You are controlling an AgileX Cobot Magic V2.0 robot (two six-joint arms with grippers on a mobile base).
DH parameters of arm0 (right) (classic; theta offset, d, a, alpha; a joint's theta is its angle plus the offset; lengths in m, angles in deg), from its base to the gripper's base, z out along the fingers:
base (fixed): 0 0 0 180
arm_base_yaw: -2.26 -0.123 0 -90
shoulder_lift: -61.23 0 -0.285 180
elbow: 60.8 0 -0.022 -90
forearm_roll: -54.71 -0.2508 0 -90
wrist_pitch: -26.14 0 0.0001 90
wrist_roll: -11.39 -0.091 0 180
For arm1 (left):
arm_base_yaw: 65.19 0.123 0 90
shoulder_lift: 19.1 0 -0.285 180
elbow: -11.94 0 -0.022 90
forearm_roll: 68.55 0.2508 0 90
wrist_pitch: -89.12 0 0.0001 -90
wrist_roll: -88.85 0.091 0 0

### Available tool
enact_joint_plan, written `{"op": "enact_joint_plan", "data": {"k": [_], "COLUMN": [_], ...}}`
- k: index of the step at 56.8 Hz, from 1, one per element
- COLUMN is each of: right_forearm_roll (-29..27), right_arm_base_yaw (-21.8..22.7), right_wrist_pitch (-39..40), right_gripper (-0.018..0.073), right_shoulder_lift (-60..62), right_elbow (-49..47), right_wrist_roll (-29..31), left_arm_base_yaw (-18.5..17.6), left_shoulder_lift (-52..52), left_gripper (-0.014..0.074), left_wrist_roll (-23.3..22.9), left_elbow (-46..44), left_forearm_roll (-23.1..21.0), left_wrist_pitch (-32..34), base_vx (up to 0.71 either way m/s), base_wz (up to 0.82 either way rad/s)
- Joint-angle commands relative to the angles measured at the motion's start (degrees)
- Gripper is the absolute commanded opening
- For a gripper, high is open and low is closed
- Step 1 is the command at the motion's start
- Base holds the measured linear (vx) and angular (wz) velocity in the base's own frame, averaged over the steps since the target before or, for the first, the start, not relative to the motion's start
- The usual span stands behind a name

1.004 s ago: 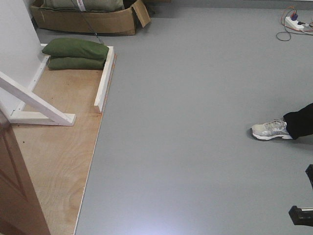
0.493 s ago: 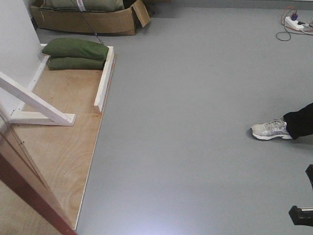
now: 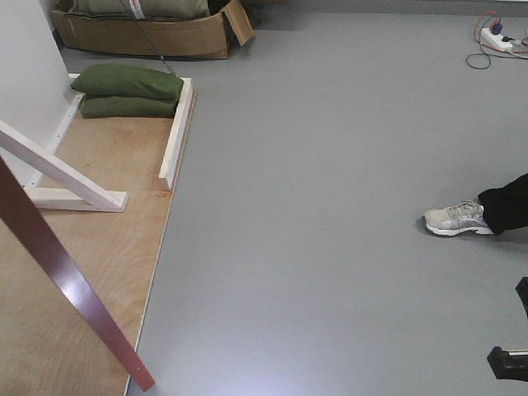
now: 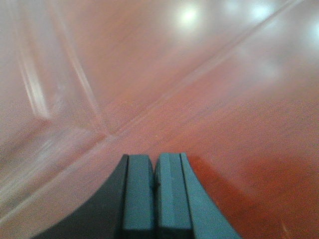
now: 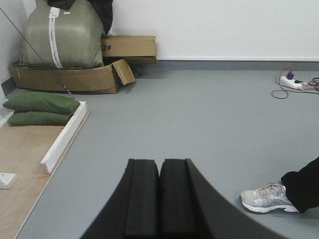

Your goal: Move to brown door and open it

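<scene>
The front view showed only the glossy edge of the brown door [image 3: 70, 285], cut off at left. In the left wrist view its blurred panel lay just ahead of the left gripper [image 4: 155, 169], jaws together, empty. In the right wrist view the right gripper [image 5: 159, 172], likewise closed on nothing, faced a sneaker [image 5: 264, 197] ahead-right.

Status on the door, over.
Left gripper shut, facing brown door. Right gripper shut, empty. Door angled open over plywood. Shoe right, clear.
</scene>
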Motion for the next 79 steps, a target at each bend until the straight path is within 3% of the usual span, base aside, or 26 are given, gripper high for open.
{"op": "enact_joint_plan", "data": {"k": [1, 18, 28, 79], "right_forearm_roll": [0.0, 0.0, 0.0, 0.0], "right_arm_base_yaw": [0.1, 0.1, 0.1, 0.1], "right_wrist_pitch": [4.7, 4.7, 4.7, 4.7], "right_gripper": [0.0000, 0.0000, 0.0000, 0.0000], "right_shoulder_lift": [0.4, 0.4, 0.4, 0.4], "right_elbow": [0.3, 0.3, 0.3, 0.3], "right_wrist_roll": [0.4, 0.4, 0.4, 0.4], "left_arm_base_yaw": [-2.7, -10.3, -12.5, -12.7], "left_shoulder_lift": [2.5, 2.8, 2.1, 2.2], "left_gripper": [-0.0006, -0.0006, -0.0006, -0.0006], "left_wrist_roll": [0.2, 0.2, 0.2, 0.2], "left_elbow": [-1.8, -1.8, -1.8, -1.8], "left_forearm_roll": [-3.0, -3.0, -3.0, -3.0], "left_wrist_pitch": [1.2, 2.5, 1.9, 1.9], "base_vx": [0.00, 0.00, 0.00, 0.00], "base_wz": [0.00, 0.00, 0.00, 0.00]}}
